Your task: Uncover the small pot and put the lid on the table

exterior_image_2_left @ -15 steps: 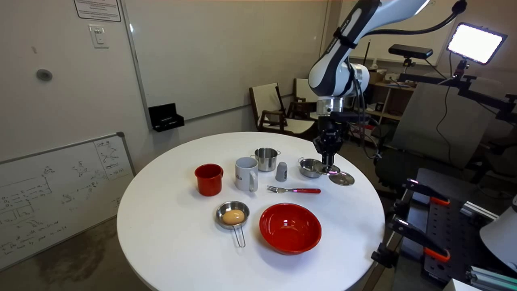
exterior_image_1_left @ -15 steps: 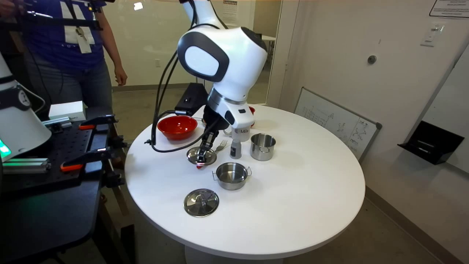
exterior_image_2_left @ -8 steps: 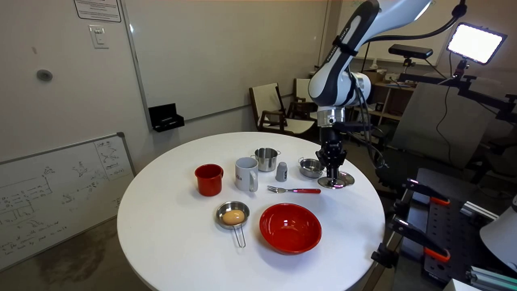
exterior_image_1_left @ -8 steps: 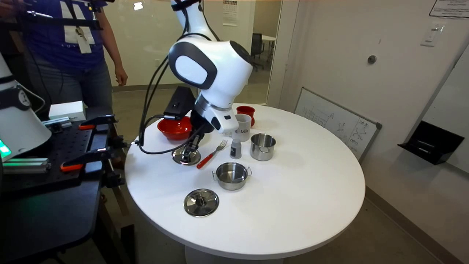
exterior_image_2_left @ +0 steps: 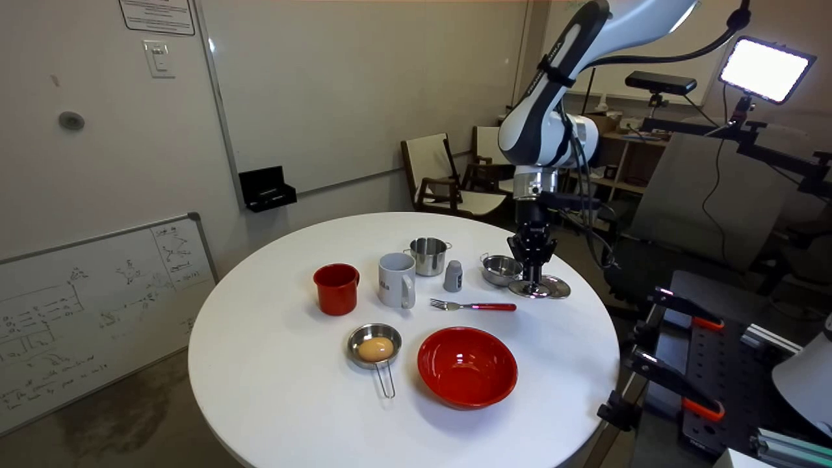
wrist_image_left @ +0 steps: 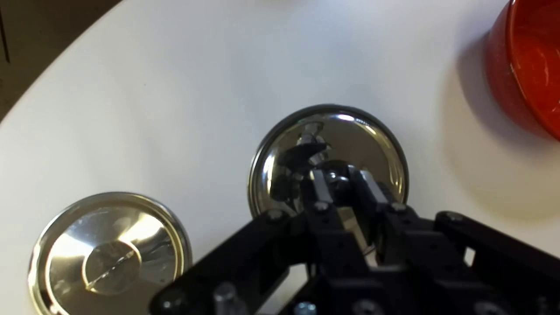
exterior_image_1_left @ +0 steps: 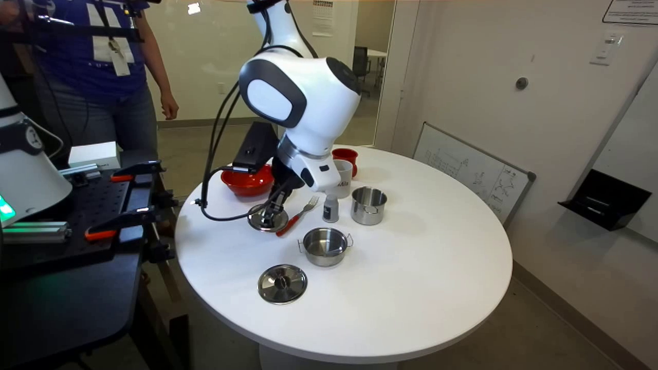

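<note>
White round table (exterior_image_1_left: pixel 411 288), whiteboard (exterior_image_1_left: pixel 470 169) leaning at right of an exterior view. Gripper (wrist_image_left: pixel 341 175) grasps the round metal lid (wrist_image_left: pixel 334 146) near its middle, center of wrist view, a little above the table, not touching it. Second lid (wrist_image_left: pixel 111 267) lies lower left, apart. Tall pot (exterior_image_1_left: pixel 368 205) and low pot (exterior_image_1_left: pixel 325 246) both uncovered; which is "small", unclear. Looks like set-down; next: settle lid, let go, lift clear.
</note>
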Controlling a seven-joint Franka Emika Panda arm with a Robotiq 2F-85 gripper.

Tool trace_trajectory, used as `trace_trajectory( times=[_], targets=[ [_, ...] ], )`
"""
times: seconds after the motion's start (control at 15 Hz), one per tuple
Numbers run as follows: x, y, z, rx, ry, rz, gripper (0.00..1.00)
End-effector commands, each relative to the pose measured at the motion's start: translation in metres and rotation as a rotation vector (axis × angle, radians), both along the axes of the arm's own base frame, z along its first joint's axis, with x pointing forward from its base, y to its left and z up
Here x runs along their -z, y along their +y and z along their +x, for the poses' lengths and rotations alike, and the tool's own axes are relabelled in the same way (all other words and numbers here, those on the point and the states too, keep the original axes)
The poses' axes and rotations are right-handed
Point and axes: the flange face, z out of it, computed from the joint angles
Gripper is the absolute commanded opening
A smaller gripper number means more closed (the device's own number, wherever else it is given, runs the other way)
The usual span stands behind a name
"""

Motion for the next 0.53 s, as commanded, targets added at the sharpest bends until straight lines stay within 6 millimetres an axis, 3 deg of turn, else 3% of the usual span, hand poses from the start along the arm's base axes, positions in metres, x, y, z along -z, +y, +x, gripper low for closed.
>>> trace_trajectory(
  times=[0.0, 0.47],
  targets=[
    [0.015, 0.01, -0.004, 0.001, 0.021, 0.107, 0.09],
    [0.037, 0.026, -0.013, -0.012, 0.088, 0.167, 0.09]
  ],
)
